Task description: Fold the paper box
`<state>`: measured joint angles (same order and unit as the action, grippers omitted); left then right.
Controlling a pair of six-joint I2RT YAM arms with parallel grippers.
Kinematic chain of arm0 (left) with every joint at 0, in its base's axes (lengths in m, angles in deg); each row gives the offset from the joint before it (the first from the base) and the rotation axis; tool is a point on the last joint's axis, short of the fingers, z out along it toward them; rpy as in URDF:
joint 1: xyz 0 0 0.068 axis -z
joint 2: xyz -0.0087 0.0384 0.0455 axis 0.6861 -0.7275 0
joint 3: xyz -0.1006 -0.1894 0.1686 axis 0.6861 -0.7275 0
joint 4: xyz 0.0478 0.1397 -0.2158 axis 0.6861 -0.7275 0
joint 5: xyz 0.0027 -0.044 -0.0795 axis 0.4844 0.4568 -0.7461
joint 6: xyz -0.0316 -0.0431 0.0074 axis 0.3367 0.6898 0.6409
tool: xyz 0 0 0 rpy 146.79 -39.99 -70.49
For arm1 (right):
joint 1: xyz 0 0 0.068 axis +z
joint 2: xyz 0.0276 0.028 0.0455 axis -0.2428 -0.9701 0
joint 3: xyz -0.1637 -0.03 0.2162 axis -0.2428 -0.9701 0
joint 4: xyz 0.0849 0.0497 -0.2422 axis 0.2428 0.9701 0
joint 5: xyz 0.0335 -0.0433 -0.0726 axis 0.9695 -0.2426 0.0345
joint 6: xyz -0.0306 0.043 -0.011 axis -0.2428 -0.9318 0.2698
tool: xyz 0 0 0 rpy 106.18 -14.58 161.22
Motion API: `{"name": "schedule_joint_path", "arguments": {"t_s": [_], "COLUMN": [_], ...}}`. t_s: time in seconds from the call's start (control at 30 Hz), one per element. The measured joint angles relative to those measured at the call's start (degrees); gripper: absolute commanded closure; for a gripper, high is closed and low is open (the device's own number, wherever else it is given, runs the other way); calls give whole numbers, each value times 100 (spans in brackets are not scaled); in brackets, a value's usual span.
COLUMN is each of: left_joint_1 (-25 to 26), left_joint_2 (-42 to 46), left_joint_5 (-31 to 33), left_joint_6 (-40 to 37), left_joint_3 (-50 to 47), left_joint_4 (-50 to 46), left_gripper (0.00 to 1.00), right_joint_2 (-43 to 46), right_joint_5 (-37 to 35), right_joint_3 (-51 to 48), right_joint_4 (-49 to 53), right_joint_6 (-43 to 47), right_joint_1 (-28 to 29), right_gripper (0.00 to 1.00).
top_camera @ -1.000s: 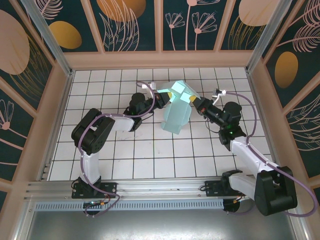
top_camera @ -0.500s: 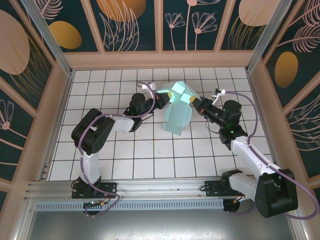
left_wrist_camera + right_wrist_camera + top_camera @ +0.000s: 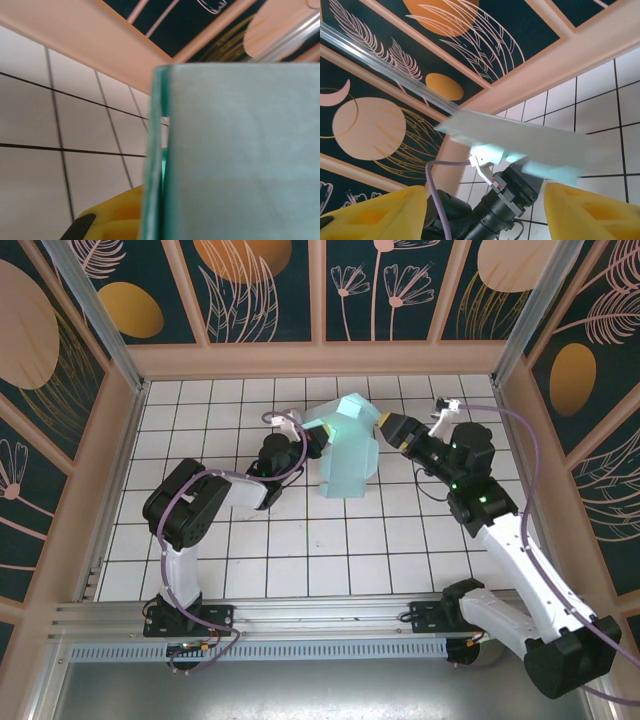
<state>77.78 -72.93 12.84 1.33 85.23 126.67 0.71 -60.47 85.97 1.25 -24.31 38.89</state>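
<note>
Pinching the left edge of the box (image 3: 347, 450), the left gripper (image 3: 308, 439) has its jaws pressed together on the mint card. The box reaches away from those tips towards the right gripper (image 3: 385, 426) and sits between the two. Whether its lower end touches the floor (image 3: 300, 540) cannot be told.

From the left wrist, the box (image 3: 240, 160) stands right against the lens, its edge beside one yellow finger (image 3: 112, 215).

The right gripper's jaws are spread wide and hold nothing, with the tips just beside the box's upper right flap. From the right wrist, the box (image 3: 520, 142) hangs ahead of the parted fingers (image 3: 375, 210), and the left arm (image 3: 485, 215) is beyond and below it.
</note>
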Motion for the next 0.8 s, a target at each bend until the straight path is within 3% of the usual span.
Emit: {"name": "schedule_joint_path", "arguments": {"t_s": [0.13,0.33,0.5,0.8], "left_joint_1": [0,0,0,0], "left_joint_2": [0,0,0,20], "left_joint_5": [433,802,1021,1196], "left_joint_6": [-7,-87,-131,-153], "left_joint_3": [-55,-83,-238,-496], "left_joint_4": [24,55,63,109], "left_gripper": [100,100,100,100], "right_joint_2": [-562,-1738,-2527,-3320], "right_joint_5": [-861,-1768,-2214,-2529], "right_joint_3": [949,2061,2752,3364], "right_joint_4": [643,1510,2041,2415], "right_joint_6": [308,575,734,863], "right_joint_1": [837,1495,1762,1829], "right_gripper": [58,60,69,68]}}
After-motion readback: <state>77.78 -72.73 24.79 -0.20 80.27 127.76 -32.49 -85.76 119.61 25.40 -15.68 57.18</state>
